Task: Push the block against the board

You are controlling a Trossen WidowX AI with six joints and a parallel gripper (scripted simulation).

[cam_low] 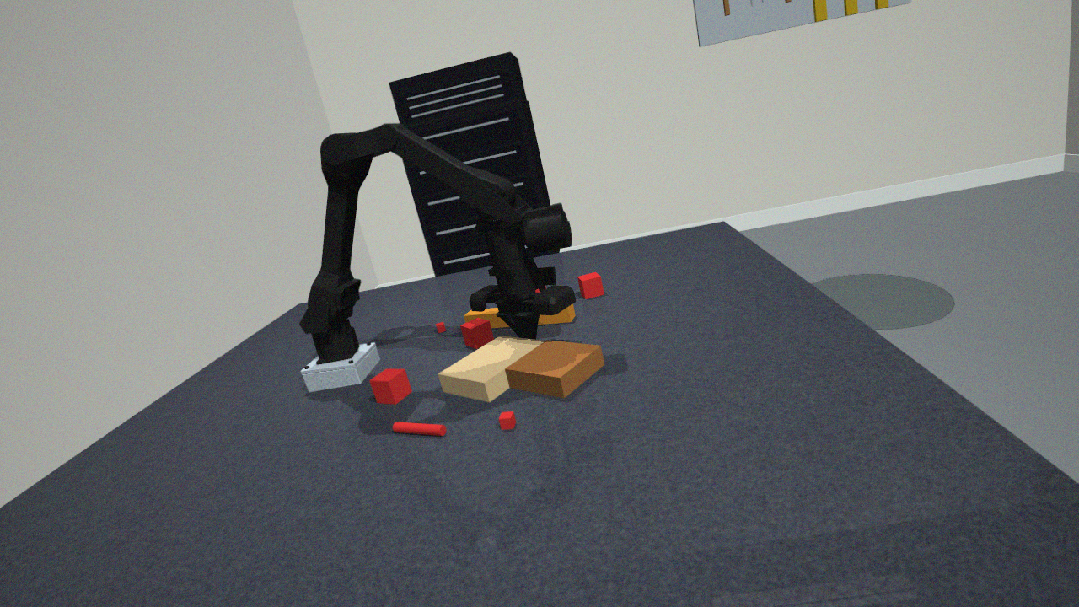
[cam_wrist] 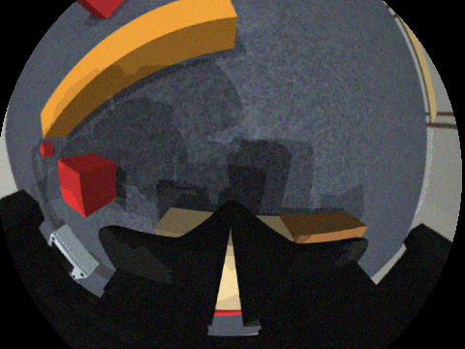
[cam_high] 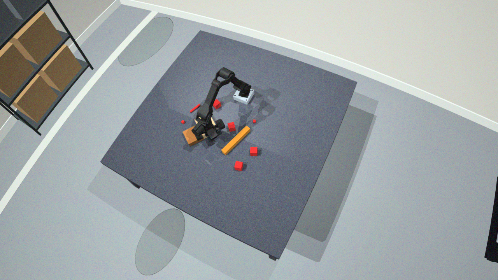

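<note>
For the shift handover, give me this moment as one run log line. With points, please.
claw (cam_high: 211, 136) (cam_low: 527, 335) (cam_wrist: 232, 206): shut, empty | brown block (cam_high: 190, 136) (cam_low: 555, 359) (cam_wrist: 325, 225): against tan board (cam_low: 482, 363) (cam_wrist: 229, 286) | orange bar (cam_high: 235, 140) (cam_low: 558, 315) (cam_wrist: 140, 44): apart

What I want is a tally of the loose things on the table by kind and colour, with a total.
Large red cubes: 4
Small red cubes: 2
Red stick: 1
Orange bar: 1
Brown block: 1
Tan block, partly hidden from above: 1
Total: 10
</note>
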